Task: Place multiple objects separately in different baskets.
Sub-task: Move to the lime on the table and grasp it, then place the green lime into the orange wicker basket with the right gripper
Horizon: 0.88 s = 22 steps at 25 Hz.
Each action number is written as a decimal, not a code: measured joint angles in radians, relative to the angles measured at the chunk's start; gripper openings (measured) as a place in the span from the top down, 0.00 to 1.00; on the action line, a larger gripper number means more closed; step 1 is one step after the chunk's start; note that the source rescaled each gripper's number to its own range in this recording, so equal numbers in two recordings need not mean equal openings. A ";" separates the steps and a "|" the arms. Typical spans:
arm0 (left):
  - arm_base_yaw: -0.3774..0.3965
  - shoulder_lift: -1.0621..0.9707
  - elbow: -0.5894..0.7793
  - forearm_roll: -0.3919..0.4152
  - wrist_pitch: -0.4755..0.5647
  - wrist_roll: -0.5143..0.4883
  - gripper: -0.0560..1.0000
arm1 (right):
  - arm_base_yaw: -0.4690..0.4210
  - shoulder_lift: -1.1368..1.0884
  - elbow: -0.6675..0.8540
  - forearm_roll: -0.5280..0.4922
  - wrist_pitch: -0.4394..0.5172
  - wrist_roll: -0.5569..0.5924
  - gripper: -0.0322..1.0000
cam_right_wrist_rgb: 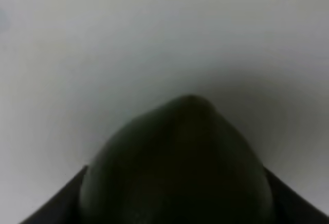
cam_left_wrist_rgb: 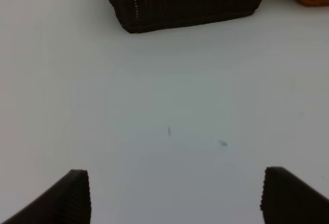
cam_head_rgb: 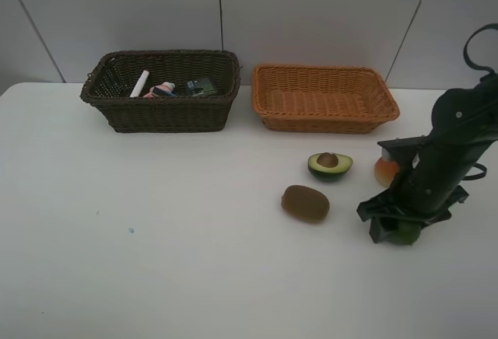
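Table, dark basket holds marker, left fingers spread, right fingers pinching green fruit.

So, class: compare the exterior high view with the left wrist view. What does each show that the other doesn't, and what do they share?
Only the high view: the halved avocado, brown kiwi, orange-red peach, and the right hand straddling a green round fruit. Only the left wrist view: the left hand, open. Both: the dark brown woven wicker basket holding a white marker, the light orange wicker basket, and the white table.
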 joint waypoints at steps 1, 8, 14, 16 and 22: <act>0.000 0.000 0.000 0.000 0.000 0.000 0.19 | 0.000 0.000 -0.001 0.000 0.002 0.000 0.82; 0.000 0.000 0.000 0.000 0.000 0.000 0.19 | 0.000 0.006 -0.099 0.000 0.210 -0.014 0.82; 0.000 0.000 0.000 0.000 0.000 0.000 0.19 | 0.000 0.008 -0.435 -0.019 0.407 -0.015 0.82; 0.000 0.000 0.000 0.000 0.000 0.000 0.19 | 0.000 0.049 -0.569 -0.020 0.417 -0.015 0.82; 0.000 0.000 0.000 0.000 0.000 0.000 0.19 | 0.000 0.280 -0.954 -0.047 0.475 -0.034 0.82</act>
